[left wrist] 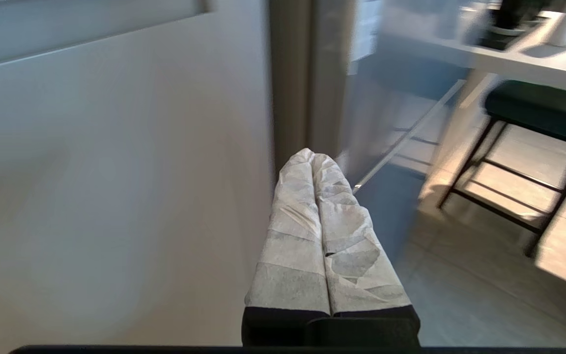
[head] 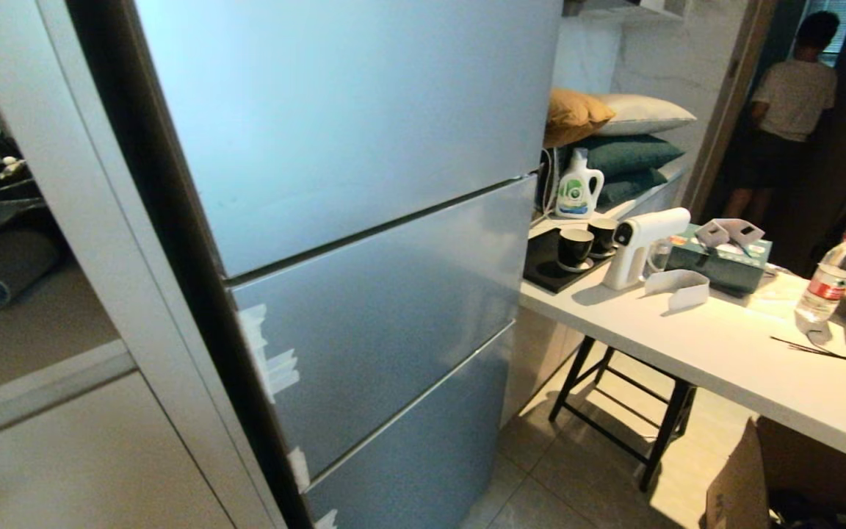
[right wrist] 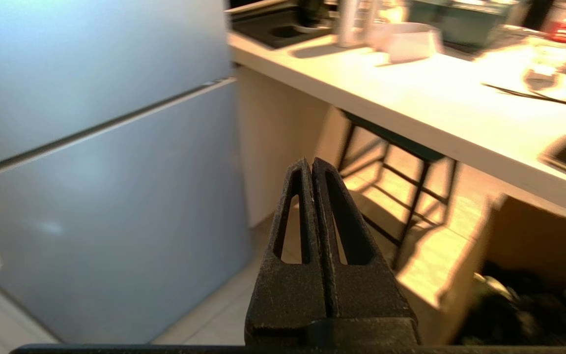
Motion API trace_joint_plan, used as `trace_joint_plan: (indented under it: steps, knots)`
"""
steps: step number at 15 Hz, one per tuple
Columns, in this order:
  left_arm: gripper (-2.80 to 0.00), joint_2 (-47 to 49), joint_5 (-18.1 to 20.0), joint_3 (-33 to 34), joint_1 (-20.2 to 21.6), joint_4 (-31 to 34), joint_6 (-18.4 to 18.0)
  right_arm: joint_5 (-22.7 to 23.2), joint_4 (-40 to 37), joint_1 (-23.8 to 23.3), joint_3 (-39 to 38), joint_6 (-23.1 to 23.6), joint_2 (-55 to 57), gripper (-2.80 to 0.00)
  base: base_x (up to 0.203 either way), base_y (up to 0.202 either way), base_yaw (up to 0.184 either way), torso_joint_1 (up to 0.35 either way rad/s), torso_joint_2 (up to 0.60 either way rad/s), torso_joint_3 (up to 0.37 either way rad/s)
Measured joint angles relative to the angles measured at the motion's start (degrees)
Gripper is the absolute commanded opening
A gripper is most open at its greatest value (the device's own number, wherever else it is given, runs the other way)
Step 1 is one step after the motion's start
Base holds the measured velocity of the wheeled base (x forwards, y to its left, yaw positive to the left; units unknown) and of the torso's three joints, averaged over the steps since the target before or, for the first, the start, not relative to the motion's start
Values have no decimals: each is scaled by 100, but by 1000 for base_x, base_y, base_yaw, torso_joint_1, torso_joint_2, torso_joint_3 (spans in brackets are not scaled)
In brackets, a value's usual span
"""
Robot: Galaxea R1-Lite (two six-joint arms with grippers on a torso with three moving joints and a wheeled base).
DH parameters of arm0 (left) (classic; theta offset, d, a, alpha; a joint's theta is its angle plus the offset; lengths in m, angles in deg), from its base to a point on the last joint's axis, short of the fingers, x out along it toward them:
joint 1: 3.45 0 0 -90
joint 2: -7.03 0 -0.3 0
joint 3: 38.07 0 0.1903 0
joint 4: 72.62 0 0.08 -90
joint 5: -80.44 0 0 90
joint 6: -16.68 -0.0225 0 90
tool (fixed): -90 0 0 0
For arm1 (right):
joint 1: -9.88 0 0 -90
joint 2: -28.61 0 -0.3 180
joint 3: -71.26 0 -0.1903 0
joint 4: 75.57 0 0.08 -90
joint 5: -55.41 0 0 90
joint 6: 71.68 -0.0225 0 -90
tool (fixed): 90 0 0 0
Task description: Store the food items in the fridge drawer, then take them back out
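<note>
So the robot was parked right in front of the fridge point(head: 364, 242), all three front panels closed, and nothing had really started yet. Both arms hung low, out of the head camera's sight. The left gripper point(left wrist: 312, 162), fingers wrapped in white tape, was clenched on nothing and pointing at the seam between the fridge and the pale cabinet point(left wrist: 116, 196) beside it. The right gripper point(right wrist: 311, 167), bare black fingers, was pinched together and empty too, aimed at the floor near the table point(head: 724, 345) legs.

The drawer must have been behind one of those panels; I couldn't see it at all. No pepper or potato anywhere in sight either, just a water bottle point(head: 827, 283), cups point(head: 576, 248) and a spray gun point(head: 640, 246) on the table. A person point(head: 790, 110) stood in the doorway further back.

My guess: this was the very first step. Next it would have to unclench a gripper, reach a panel edge and pull it open to get at the drawer.
</note>
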Motion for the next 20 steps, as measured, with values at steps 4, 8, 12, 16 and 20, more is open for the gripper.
trace_joint_plan:
  steps: [4,8,12,16,20]
  knots:
    - [-280,6,27,-132,1,-91,-55,5,0,1,0,6,0,-280,0,0,0,0,0,0]
    - [-280,785,274,-1074,-28,-87,-52,6,0,1,0,27,0,-280,0,0,0,0,0,0]
    - [-280,2703,885,-1390,-100,-528,-27,0,-2,0,0,11,0,-280,0,0,0,0,0,0]
    - [-280,4952,1088,-1452,-164,-1929,-21,-2,0,0,0,11,0,-280,0,0,0,0,0,0]
    - [-280,6277,-101,-1610,-917,-3191,187,-2,-3,0,0,3,0,-280,0,0,0,0,0,0]
